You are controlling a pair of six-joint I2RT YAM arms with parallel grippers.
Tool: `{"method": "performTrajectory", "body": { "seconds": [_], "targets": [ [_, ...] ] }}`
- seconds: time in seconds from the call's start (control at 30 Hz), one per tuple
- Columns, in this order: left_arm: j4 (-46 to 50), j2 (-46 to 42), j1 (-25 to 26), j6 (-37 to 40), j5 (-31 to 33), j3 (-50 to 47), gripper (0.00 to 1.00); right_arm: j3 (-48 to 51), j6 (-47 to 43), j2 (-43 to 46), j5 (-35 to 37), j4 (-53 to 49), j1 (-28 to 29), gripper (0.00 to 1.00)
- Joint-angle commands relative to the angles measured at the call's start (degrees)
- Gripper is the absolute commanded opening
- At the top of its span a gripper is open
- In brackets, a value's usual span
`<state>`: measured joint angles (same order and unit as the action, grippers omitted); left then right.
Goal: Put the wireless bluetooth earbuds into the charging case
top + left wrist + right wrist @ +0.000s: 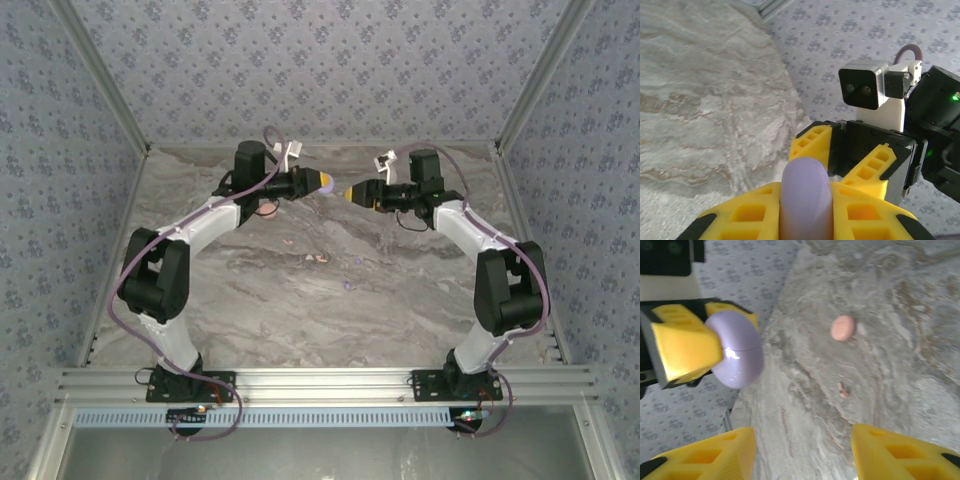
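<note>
1. The two arm bases sit on the rail at the near edge of the counter. Both arms reach away from it and bend inward toward each other.
2. On the open marbled surface between the arms, two tiny pinkish-white earbuds lie close together. A tiny lilac earbud lies a little nearer and to the right. All three rest loose on the counter, well apart from both claws.
3. The right wrist view shows one small pinkish earbud lying on the stone. A round pink case sits beyond it, apart from it. In the top view this pink case lies beside the left forearm.
4. The right claw stands wide. In its own wrist view its yellow fingers are spread far apart with bare counter between them. It grips nothing.
5. The left claw is drawn narrow and clamps a round lilac case between its yellow pads. The case sticks out past the fingertips, raised off the surface. A fine seam line runs across its glossy face.
6. The two claws point tip to tip over the far part of the counter. The lilac case sits just in front of the spread right fingers.
7. A patterned wall closes the far side.
</note>
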<state>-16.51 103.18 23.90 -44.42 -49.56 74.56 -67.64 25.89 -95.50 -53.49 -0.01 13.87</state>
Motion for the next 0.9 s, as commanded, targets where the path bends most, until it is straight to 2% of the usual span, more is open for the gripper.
{"method": "performTrajectory", "body": {
  "seconds": [0.0, 0.27, 0.4, 0.87],
  "targets": [
    [-6.53, -2.08, -0.04, -0.36, -4.64, -0.29, 0.14, -0.10, -0.69, 1.77, -6.28, 3.75, 1.16, 0.57],
    [-10.11, -3.85, 0.65, -1.18, -6.54, -0.87, 0.15, -2.40, 0.24, 2.15, -8.04, 6.34, 2.21, 0.59],
    [-9.68, -4.25, 1.23, -0.78, -6.78, -0.87, 0.15, -2.12, 3.15, 1.97, -9.35, 11.52, 2.43, 0.58],
    [-8.89, -4.39, 2.80, 0.13, -6.92, -0.65, 0.15, -3.77, 5.31, 0.70, -10.27, 14.24, 3.66, 0.46]
  ]
}}
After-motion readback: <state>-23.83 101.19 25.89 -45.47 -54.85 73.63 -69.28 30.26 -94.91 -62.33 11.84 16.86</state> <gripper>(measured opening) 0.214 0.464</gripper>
